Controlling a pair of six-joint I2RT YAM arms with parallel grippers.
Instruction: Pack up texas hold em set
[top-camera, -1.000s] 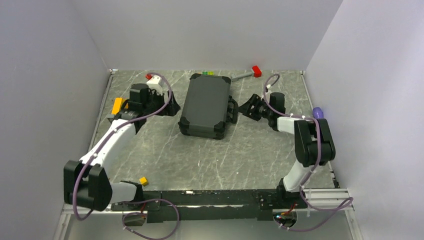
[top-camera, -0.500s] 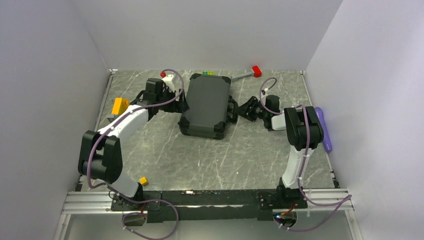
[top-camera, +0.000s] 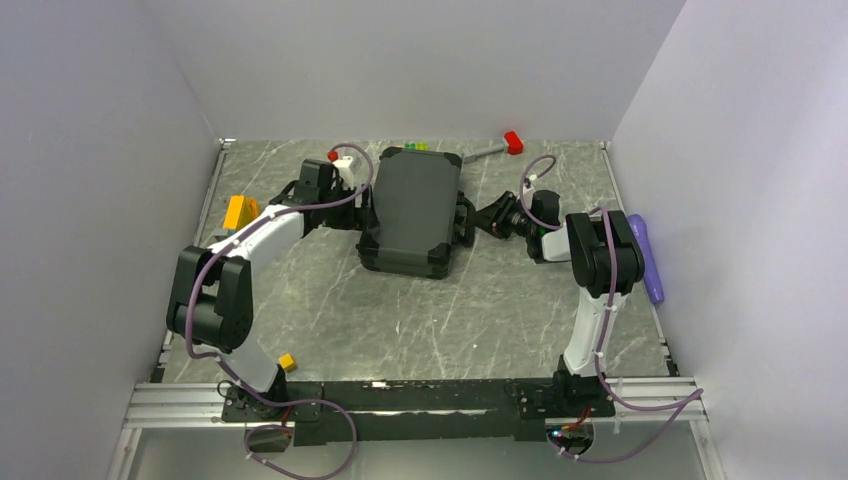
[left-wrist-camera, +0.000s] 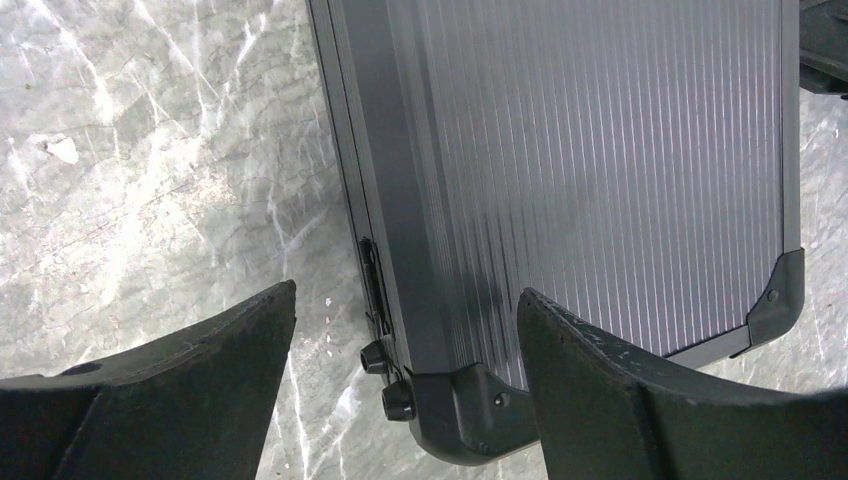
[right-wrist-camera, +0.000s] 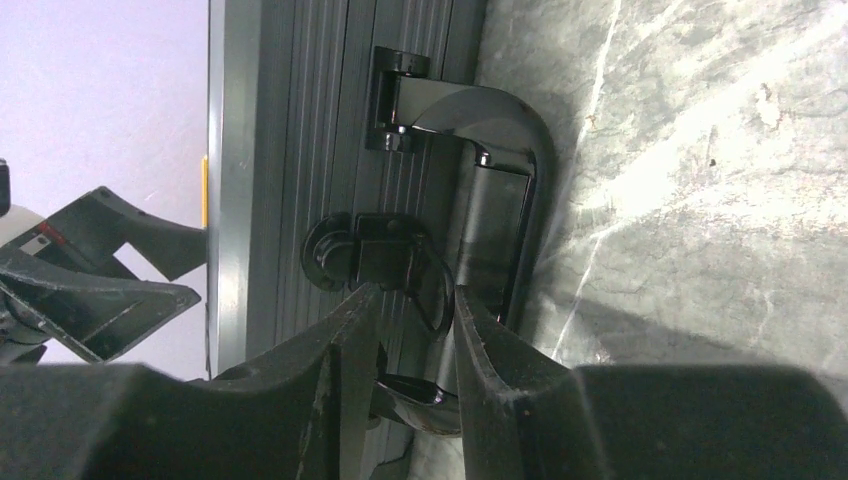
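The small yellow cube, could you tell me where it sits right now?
In the top view, the yellow cube lies at the near left, just beside the left arm's base, far from the briefcase.

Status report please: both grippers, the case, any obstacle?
Left gripper open, astride corner of black ribbed plastic briefcase. Right gripper narrow at latch beside handle, grip unclear. Briefcase closed, flat. Nothing on its lid.

- Briefcase (top-camera: 412, 210) — shut, its contents hidden; cut off at the top in the left wrist view.
- Small green-yellow bits (top-camera: 415, 146) at the counter's far edge — too small to tell.
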